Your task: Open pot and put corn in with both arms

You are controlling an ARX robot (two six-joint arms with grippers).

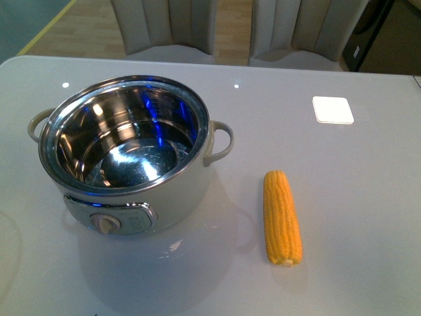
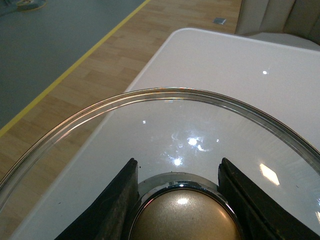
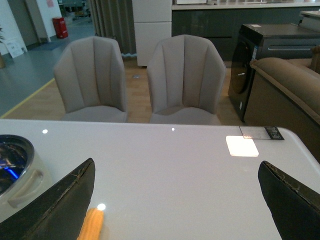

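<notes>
Table (image 1: 368, 197): you have the pot on its left and the corn on its right, apart.
Pot (image 1: 184, 191): uncovered, with the dial facing you.
Lid (image 2: 165, 125): glass, held by its gold knob (image 2: 187, 217).
Corn (image 1: 282, 217): lies flat on the table, right of the pot.
Left gripper (image 2: 178, 162): your fingers are clamped on the knob.
Right gripper (image 3: 176, 164): spread wide and holding nothing, raised short of the corn and to its right.
</notes>
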